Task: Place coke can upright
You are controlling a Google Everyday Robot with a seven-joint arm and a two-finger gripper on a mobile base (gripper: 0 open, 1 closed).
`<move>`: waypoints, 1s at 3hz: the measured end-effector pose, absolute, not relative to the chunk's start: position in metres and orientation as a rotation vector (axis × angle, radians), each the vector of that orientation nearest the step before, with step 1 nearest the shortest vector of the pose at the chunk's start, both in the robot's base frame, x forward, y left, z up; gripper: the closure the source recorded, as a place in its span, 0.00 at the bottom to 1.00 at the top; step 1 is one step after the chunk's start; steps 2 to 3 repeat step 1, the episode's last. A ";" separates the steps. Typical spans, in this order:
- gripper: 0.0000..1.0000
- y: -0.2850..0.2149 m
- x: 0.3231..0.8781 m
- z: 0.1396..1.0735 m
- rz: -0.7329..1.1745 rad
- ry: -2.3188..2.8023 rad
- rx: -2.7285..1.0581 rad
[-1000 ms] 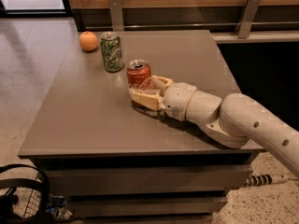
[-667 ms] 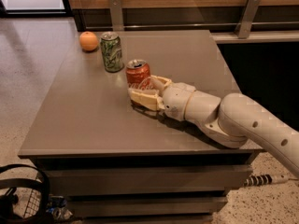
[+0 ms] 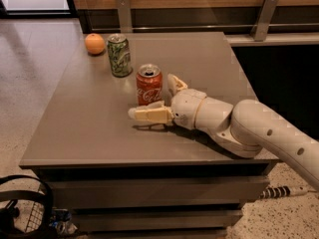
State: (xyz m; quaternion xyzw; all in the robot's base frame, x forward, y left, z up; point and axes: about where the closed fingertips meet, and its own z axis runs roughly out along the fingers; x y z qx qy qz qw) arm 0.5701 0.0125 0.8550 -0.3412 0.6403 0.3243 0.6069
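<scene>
While upright, coke can [image 3: 149,83] sits between gripper [image 3: 162,99] fingers — spread.

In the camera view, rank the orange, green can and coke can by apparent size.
1. Green can and coke can: about alike, not ranked.
2. Orange: smallest, though also farthest.
The gripper sits open at the coke can.
</scene>
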 end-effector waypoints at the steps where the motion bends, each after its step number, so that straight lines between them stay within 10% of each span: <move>1: 0.00 0.013 0.570 0.855 0.750 1.480 -0.789; 3: 0.00 0.013 0.570 0.855 0.750 1.480 -0.789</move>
